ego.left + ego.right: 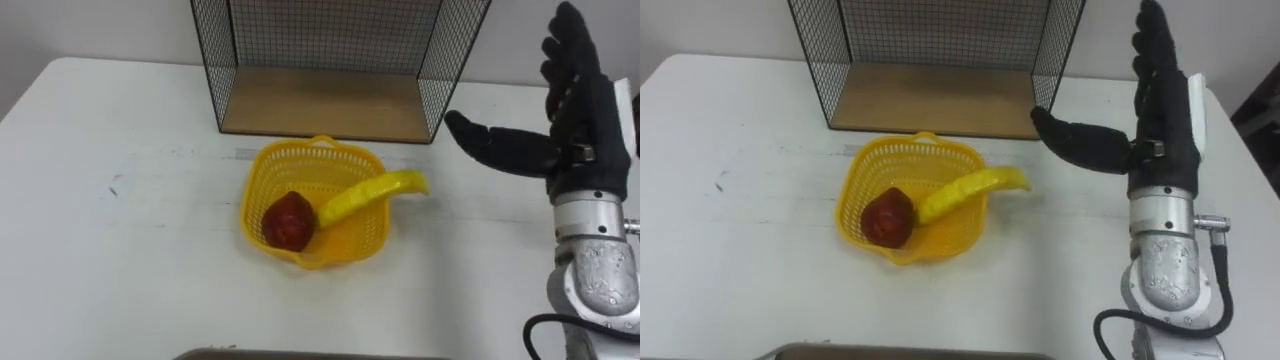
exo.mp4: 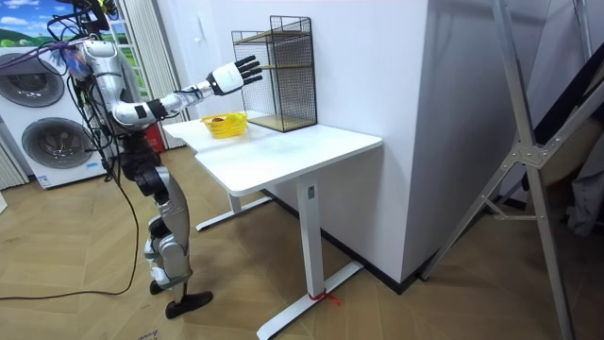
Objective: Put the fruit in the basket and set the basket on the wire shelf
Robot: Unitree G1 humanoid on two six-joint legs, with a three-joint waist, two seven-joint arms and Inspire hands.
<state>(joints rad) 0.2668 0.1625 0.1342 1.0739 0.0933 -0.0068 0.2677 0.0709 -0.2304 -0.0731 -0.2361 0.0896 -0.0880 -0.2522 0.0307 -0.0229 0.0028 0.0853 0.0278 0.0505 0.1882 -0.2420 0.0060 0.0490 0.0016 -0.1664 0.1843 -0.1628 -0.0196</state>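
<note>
Apple (image 1: 288, 221) and banana (image 1: 370, 194) are in the basket (image 1: 285, 150) — right hand (image 1: 575, 130), open and empty to its right, should next grip the rim and lift it onto the shelf (image 1: 320, 100) behind.

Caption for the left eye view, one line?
Right hand open and raised beside the yellow basket, which holds a red fruit and a banana overhanging its rim, before the wire shelf.

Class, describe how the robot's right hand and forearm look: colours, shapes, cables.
The right hand is black, with a white tag at its back. Below it sit a silver cylindrical wrist and a mottled grey forearm, with a black cable looping at its base.
</note>
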